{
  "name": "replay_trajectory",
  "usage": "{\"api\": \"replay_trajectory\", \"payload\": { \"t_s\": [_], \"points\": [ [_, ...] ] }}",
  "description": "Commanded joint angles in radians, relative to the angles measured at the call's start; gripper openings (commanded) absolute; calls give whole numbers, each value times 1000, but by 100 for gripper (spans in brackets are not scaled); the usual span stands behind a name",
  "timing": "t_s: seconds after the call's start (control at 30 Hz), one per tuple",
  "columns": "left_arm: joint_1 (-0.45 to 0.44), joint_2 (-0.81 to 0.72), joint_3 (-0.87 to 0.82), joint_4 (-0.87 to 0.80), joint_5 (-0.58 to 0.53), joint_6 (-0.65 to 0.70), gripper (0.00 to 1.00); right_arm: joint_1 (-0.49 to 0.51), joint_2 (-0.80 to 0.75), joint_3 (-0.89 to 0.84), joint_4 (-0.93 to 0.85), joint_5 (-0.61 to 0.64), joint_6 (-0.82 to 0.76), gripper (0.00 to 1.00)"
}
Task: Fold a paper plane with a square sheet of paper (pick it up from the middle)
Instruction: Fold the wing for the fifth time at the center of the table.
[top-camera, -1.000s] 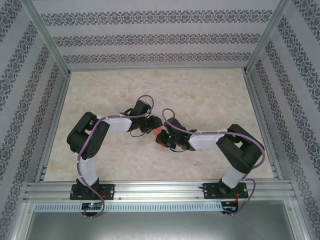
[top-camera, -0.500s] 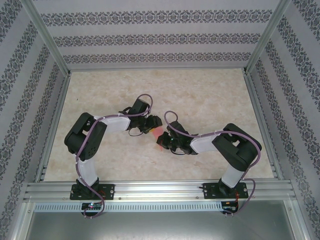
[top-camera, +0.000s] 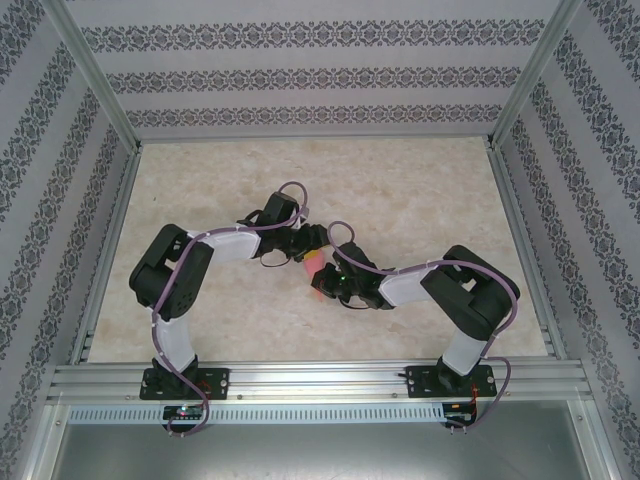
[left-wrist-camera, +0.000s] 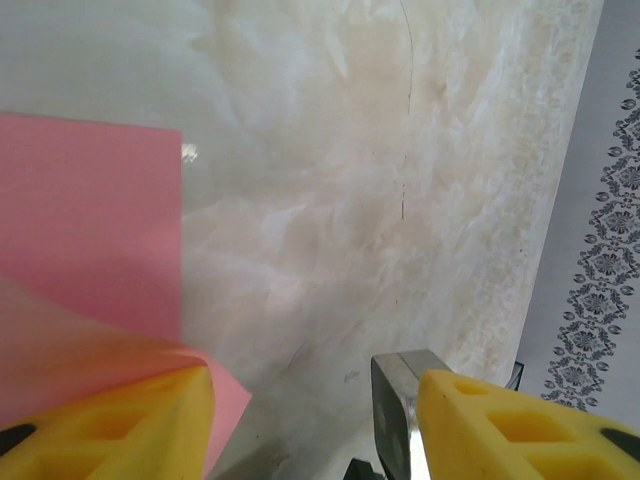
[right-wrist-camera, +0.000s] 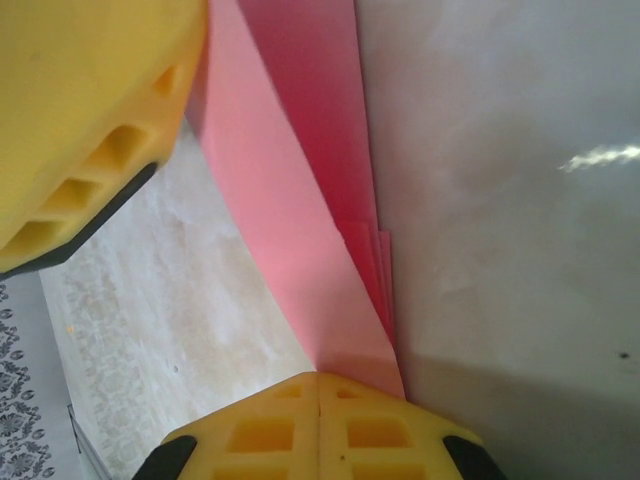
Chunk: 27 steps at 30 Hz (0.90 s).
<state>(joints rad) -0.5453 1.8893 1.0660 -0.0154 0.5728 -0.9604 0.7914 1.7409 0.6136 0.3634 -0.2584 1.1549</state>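
The pink-red square sheet of paper, folded into layers, lies on the marble table between the two grippers. In the right wrist view my right gripper is shut on the near end of the folded paper, whose stacked edges run away from the fingers. My left gripper is open. Its left finger sits at the paper's edge, a loose flap curling over it, and its right finger stands over bare table. From above, the left gripper is just behind the paper and the right gripper just in front.
The marble tabletop is fenced by aluminium rails and patterned walls. The left gripper's yellow finger looms in the upper left of the right wrist view, close to the paper. Both arms' elbows spread outward toward the sides.
The left gripper's jaws have spread wider and it has shifted slightly right. The right gripper has hardly moved while staying shut on the paper.
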Motion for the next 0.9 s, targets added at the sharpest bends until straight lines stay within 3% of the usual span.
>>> {"api": "replay_trajectory", "payload": {
  "t_s": [0.0,0.3,0.87],
  "points": [
    [7,43,29,72,22,-18,57,18,66,-21,-130,13,0,2],
    [27,86,28,54,-24,26,56,19,62,-30,-161,18,-2,2],
    [148,127,65,-3,-13,114,56,19,68,-34,-202,19,-9,0]
  ]
}}
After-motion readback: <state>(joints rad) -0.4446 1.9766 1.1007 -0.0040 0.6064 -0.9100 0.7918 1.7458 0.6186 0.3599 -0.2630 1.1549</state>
